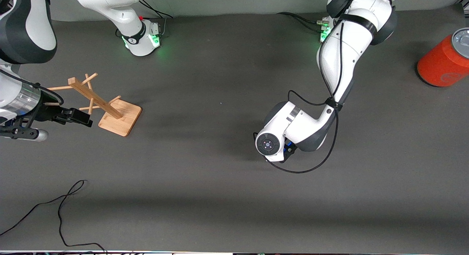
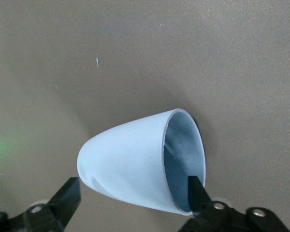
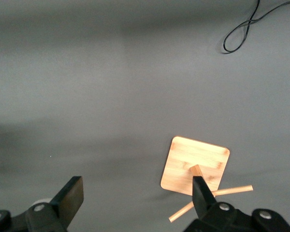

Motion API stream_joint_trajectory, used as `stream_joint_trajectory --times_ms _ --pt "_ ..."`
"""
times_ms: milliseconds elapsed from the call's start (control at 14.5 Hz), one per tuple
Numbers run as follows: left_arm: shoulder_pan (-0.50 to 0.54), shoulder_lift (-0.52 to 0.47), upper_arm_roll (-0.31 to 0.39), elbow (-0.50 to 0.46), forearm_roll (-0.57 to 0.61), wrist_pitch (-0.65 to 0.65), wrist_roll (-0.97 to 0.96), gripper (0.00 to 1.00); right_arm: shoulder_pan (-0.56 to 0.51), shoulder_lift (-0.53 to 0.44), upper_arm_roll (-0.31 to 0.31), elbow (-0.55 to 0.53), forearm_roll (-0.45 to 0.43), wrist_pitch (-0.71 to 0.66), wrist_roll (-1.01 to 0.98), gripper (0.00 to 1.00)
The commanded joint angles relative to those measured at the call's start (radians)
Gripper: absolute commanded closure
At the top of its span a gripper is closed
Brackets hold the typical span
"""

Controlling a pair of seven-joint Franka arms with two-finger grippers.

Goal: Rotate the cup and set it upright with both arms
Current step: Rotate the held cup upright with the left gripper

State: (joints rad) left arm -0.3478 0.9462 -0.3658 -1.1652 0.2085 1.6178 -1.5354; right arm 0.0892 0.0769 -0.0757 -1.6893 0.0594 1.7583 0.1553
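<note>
The light-blue cup (image 2: 125,164) lies on its side on the grey table in the left wrist view, its open mouth turned sideways. My left gripper (image 2: 133,183) is open and straddles the cup. One finger (image 2: 67,195) stands apart from the cup's closed end, and the other finger (image 2: 195,191) is at the rim, in front of the mouth. In the front view the left arm's hand (image 1: 273,143) is low over the middle of the table and hides the cup. My right gripper (image 1: 78,117) is open and empty, beside the wooden rack.
A wooden peg rack on a square base (image 1: 110,108) stands toward the right arm's end and also shows in the right wrist view (image 3: 195,164). A red-orange can with a grey lid (image 1: 445,59) stands at the left arm's end. A black cable (image 1: 62,207) lies nearer the front camera.
</note>
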Motion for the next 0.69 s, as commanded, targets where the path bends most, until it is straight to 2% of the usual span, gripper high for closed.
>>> stream_joint_trajectory --times_ms 0,69,275,413,482,619 --pt "-0.023 0.003 0.015 0.041 0.008 -0.048 -0.023 0.54 0.011 -0.032 -0.010 -0.012 0.010 -0.034 0.010 0.00" --pt "-0.023 0.003 0.013 0.042 0.008 -0.052 -0.023 0.64 0.011 -0.043 -0.010 -0.012 0.010 -0.040 0.006 0.00" --pt "-0.023 0.003 0.013 0.042 0.008 -0.056 -0.022 0.70 0.010 -0.045 -0.010 -0.012 0.008 -0.039 0.004 0.00" --pt "-0.023 0.002 0.013 0.042 0.008 -0.058 -0.023 0.96 0.012 -0.037 -0.007 -0.012 0.007 -0.034 0.006 0.00" --pt "-0.023 0.000 0.013 0.042 0.008 -0.059 -0.023 1.00 0.012 -0.037 -0.007 -0.010 0.007 -0.033 0.007 0.00" --pt "-0.023 -0.009 0.010 0.048 0.011 -0.071 -0.020 1.00 0.012 -0.046 -0.004 -0.009 0.007 -0.039 0.007 0.00"
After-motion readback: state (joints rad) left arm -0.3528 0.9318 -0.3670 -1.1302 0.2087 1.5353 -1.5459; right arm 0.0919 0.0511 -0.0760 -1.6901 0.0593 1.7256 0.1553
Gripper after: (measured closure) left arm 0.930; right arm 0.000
